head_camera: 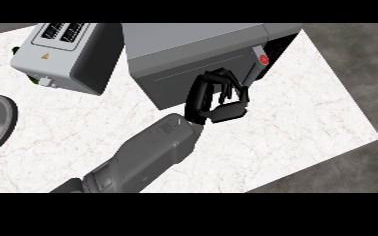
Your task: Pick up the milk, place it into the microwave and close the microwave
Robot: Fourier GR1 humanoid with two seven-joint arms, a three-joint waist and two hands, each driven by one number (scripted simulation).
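Counting up: one microwave at twelve o'clock, one toaster at ten, and one left hand at centre. Bare table lies open from three to five o'clock, out to its edge. The forearm slants in from seven, its fingers curled together against the microwave's front. The milk is hidden from sight.

Smooth white veined marble-like counter, matt grey microwave and toaster, slightly glossy black hand
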